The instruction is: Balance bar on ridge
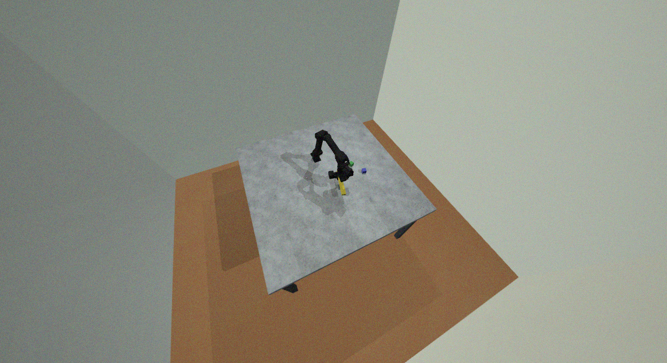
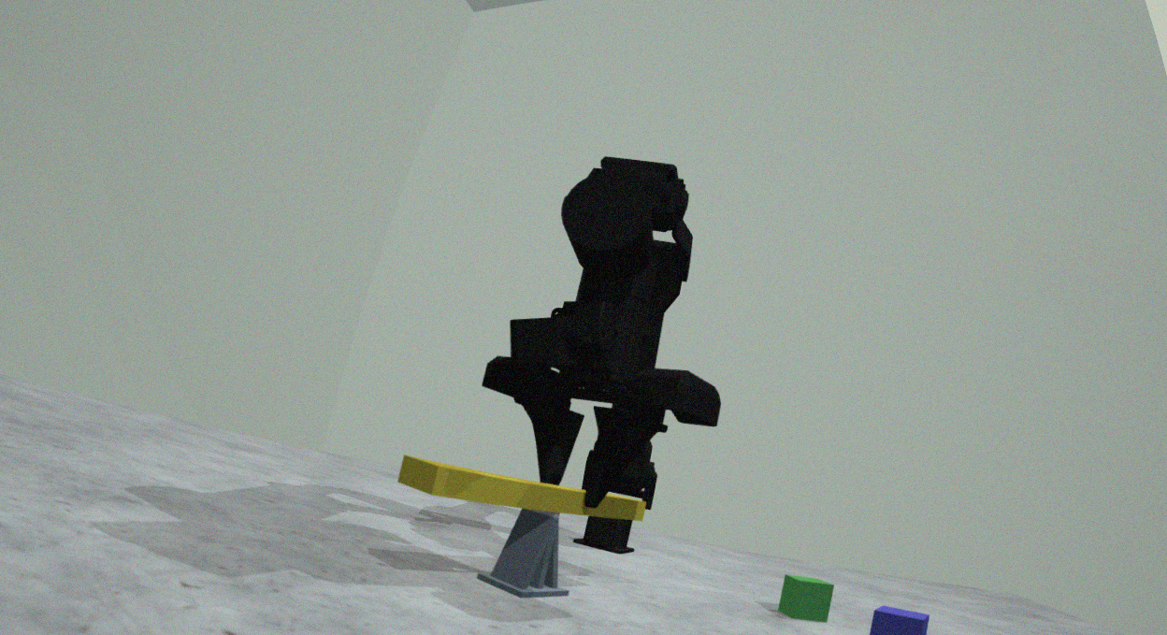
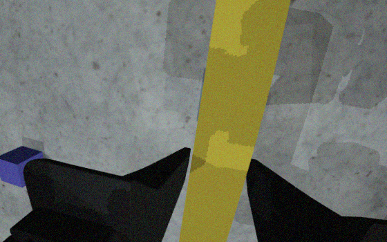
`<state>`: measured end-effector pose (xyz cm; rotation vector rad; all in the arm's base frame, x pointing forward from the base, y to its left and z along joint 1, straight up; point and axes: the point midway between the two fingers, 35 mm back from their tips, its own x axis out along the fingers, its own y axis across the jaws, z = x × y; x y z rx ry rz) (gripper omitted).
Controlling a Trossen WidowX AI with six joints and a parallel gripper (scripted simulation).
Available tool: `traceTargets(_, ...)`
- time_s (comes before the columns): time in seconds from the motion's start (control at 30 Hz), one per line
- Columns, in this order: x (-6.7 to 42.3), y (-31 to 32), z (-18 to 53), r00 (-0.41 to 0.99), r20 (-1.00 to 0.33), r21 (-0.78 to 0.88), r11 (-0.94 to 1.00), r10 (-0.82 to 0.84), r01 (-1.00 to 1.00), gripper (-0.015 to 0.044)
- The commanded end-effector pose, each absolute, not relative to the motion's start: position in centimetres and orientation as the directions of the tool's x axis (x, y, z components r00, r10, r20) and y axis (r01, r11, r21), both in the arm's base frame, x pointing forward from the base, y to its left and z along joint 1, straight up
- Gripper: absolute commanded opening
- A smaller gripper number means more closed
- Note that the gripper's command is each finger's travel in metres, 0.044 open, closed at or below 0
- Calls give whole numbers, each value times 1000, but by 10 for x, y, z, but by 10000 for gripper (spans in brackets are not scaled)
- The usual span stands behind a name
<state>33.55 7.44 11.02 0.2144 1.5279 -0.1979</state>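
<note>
My end effector (image 3: 217,162) stands with its fingers apart, flanking the yellow bar (image 2: 506,488) and apparently just clear of its sides. At centre frame the bar rests across the grey ridge (image 2: 528,554), off the table (image 2: 163,566), lower toward the right.

The black arm (image 1: 332,145) is seen near the centre of the top view, raised from its base and bent over at the elbow. The wrist is pointed downward. The gripper (image 2: 577,488) is held low, in the lower middle of the exterior view. Its two fingers are parted slightly, with small gaps visible beside them in the wrist view.
</note>
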Motion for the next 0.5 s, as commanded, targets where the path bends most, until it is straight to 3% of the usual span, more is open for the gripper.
traceTargets(0.0, 336, 74, 110, 34, -999, 15, 965, 6, 261, 185)
traceTargets(0.1, 336, 74, 110, 34, -999, 15, 965, 6, 261, 185)
traceTargets(0.4, 336, 74, 110, 34, -999, 15, 965, 6, 261, 421)
traceTargets(0.47, 336, 74, 110, 34, -999, 15, 965, 6, 261, 440)
